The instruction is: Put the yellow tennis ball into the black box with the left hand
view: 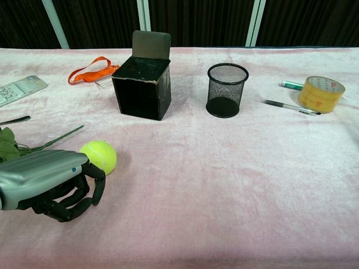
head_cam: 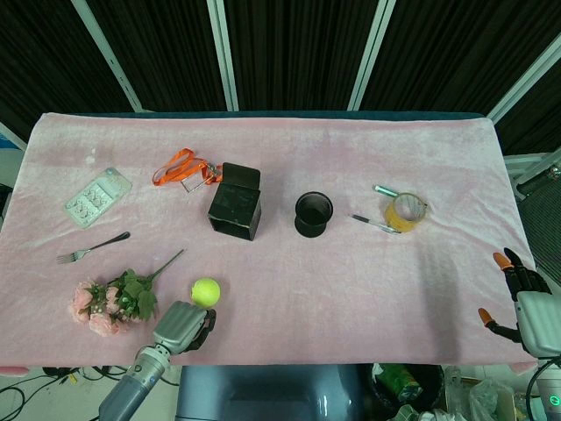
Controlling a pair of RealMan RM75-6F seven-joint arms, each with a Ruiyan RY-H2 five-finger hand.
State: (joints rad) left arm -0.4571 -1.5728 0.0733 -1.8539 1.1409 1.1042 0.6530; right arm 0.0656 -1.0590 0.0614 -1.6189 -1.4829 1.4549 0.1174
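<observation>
Left hand (view: 53, 185) hangs low over the near left part of the table, its dark fingers (view: 84, 190) curled inward under the silver back with nothing between them; the yellow tennis ball (view: 99, 156) lies on the cloth just beside those fingers, and whether they touch it cannot be told. Right hand (head_cam: 524, 303) sits at the near right corner, off the table's edge, fingers spread apart and holding nothing.

A pink cloth (head_cam: 289, 289) covers the whole table. The black box (view: 142, 87) stands left of the middle, well apart from the ball and farther back, open at the top with its lid flap raised at the rear. A black mesh pen cup (view: 227, 89) stands upright near the middle, to the right of the box. A bunch of pink artificial flowers (head_cam: 110, 303) lies by the near left edge, left of the ball. A roll of yellowish tape (view: 320, 93) rests toward the right edge, with a pen (view: 290, 107) beside it and a green-capped marker (view: 291, 85) just behind. An orange lanyard (head_cam: 180, 167) lies behind the box on the left. A clear blister pack (head_cam: 96, 197) lies near the left edge, and a metal fork (head_cam: 92, 248) lies just in front of it.
</observation>
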